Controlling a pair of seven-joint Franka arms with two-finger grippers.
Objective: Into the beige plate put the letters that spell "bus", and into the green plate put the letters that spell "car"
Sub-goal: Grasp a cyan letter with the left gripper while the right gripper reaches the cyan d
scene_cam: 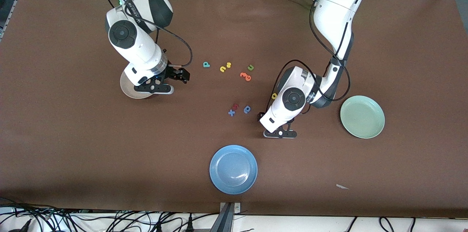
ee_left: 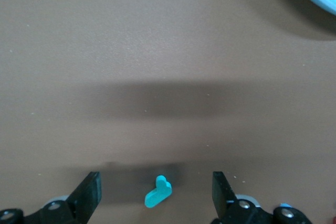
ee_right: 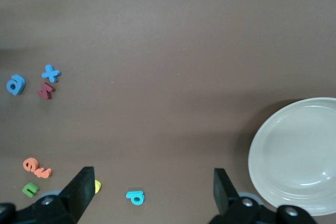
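Observation:
My left gripper (ee_left: pixel 156 192) is open and low over the table, one finger on each side of the teal "r" (ee_left: pixel 158 191). In the front view its hand hides that letter. The yellow "a" (scene_cam: pixel 274 96) lies beside this hand. The green plate (scene_cam: pixel 362 116) stands toward the left arm's end. My right gripper (scene_cam: pixel 181 74) is open and holds nothing, beside the beige plate (scene_cam: pixel 128 91), which its arm partly covers. The teal "b" (scene_cam: pixel 206 64), yellow "u" (scene_cam: pixel 222 69) and yellow "s" (scene_cam: pixel 229 65) lie near mid-table.
A green "u" (scene_cam: pixel 250 67) and orange letters (scene_cam: pixel 245 76) lie near the yellow ones. A dark red letter (scene_cam: pixel 236 106), a blue "x" (scene_cam: pixel 231 113) and a blue rounded letter (scene_cam: pixel 247 109) lie nearer the camera. A blue plate (scene_cam: pixel 233 169) sits near the front edge.

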